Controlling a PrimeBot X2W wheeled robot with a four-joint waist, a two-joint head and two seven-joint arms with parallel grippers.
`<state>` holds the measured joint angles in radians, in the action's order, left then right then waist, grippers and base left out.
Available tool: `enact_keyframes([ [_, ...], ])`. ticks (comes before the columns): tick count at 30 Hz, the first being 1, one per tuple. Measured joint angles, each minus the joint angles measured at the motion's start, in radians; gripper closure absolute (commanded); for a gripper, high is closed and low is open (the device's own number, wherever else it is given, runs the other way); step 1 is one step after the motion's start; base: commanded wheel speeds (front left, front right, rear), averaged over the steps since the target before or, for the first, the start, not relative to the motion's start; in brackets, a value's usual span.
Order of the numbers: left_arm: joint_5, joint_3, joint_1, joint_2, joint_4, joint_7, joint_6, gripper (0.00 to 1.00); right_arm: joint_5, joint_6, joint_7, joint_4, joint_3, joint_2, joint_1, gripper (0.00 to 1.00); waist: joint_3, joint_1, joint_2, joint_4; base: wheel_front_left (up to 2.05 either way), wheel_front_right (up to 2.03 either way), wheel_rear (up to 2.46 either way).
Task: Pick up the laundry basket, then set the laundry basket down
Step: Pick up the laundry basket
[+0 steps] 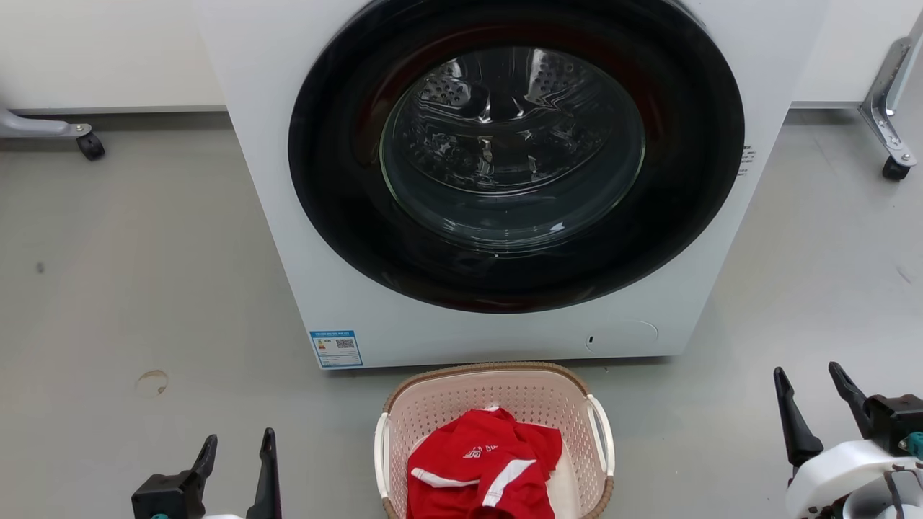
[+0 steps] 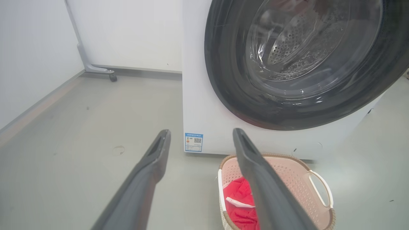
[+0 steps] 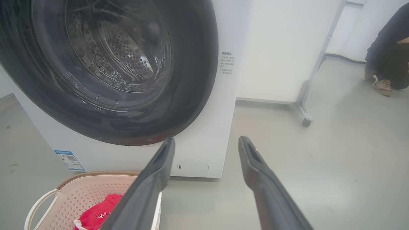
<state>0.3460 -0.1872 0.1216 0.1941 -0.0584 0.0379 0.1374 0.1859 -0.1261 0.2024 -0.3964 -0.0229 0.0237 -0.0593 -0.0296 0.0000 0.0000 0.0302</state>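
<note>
The laundry basket (image 1: 451, 407) is cut off at its near end; the sticker (image 1: 336, 349) is unreadably small.

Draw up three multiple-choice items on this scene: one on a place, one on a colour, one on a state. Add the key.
1. Where is the laundry basket?
A. On the floor just before the washing machine
B. On top of the machine
C. Inside the drum

2. What colour is the garment in the basket?
A. Blue
B. Red with white stripes
C. Green

3. How do the left gripper and the right gripper stand?
A. Both shut on the basket's handles
B. The left one shut on the garment
C. Jaws open, either side of the basket, apart from it

Key: 1 A, the basket sits on the grey floor at the machine's foot; 2 B, red cloth with white bands lies in it; 3 C, both pairs of jaws gape with nothing between them.
</note>
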Motion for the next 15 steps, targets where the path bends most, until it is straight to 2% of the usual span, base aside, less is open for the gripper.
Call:
enact_keyframes([
  [10, 0.026, -0.015, -0.008, -0.003, -0.030, -0.030, -0.003, 0.00, 0.046, 0.000, -0.010, -0.046, -0.038, 0.002, -0.045, 0.00, 0.084, 0.0000, 0.0000, 0.006, 0.00, 0.00, 0.00],
  [15, 0.042, -0.022, -0.085, -0.011, -0.081, -0.021, -0.028, 0.00, 0.080, 0.000, -0.022, -0.084, -0.060, 0.004, -0.106, 0.00, 0.173, 0.0000, 0.0000, 0.013, 0.00, 0.00, 0.00],
])
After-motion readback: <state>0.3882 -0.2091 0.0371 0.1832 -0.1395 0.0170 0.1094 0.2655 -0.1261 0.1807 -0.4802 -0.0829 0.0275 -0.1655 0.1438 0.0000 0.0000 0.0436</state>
